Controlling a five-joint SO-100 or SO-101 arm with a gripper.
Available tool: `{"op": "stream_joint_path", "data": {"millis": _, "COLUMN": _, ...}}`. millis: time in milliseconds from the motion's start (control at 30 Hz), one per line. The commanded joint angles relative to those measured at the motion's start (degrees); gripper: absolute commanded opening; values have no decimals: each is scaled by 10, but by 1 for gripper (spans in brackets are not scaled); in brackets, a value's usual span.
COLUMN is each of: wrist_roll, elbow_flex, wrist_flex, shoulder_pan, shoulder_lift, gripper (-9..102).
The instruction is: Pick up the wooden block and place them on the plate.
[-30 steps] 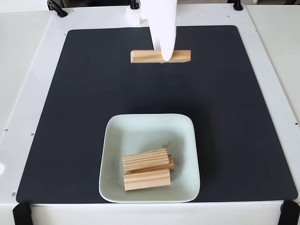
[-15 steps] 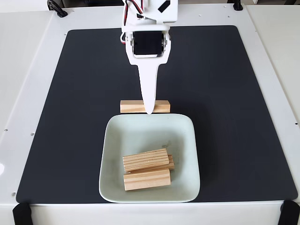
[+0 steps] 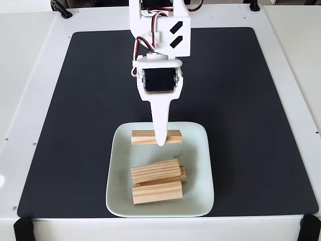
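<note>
View: fixed view, looking down on the work area from above and in front
Surface: white, carrying a large black mat that fills most of the frame
Plate: pale mint-white, square with rounded corners and a raised rim, on the mat toward the near edge, about centred left to right
Blocks in plate, near half: three wooden blocks grouped about centred left to right in the plate; upper block lies long side across with grooved face up, slightly tilted, resting over a second block of which just the right end peeks out; front block lies flat just beside them, toward the near rim
Held wooden block: long axis left to right, over the far part of the plate just inside the far rim; cannot tell whether it touches the plate floor; well apart from the group of three
Arm: white, reaching in from the top edge, black servo body facing the camera, red and white wires at its left side
Gripper: pointing down toward the plate; the white tapered finger crosses the middle of the held block
Jaws: clamped on the held block at about its midpoint; the second finger is hidden behind the first
</note>
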Motion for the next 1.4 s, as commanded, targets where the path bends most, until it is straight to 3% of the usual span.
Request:
{"op": "stream_joint_path", "data": {"millis": 0, "wrist_roll": 1, "elbow_flex": -27, "wrist_flex": -2, "shoulder_pan": 4, "shoulder_lift": 7, "gripper": -1}}
{"op": "stream_joint_path", "data": {"millis": 567, "wrist_roll": 4, "elbow_flex": -22, "wrist_flex": 0, "shoulder_pan": 7, "shoulder_lift": 6, "gripper": 0}}
{"op": "stream_joint_path", "data": {"millis": 767, "wrist_roll": 5, "elbow_flex": -22, "wrist_flex": 41, "shoulder_pan": 16, "shoulder_lift": 8, "gripper": 18}}
{"op": "stream_joint_path", "data": {"millis": 867, "wrist_roll": 1, "elbow_flex": -22, "wrist_flex": 42, "shoulder_pan": 17, "shoulder_lift": 10, "gripper": 22}}
{"op": "stream_joint_path", "data": {"millis": 1367, "wrist_roll": -33, "elbow_flex": -22, "wrist_flex": 42, "shoulder_pan": 16, "shoulder_lift": 18, "gripper": 22}}
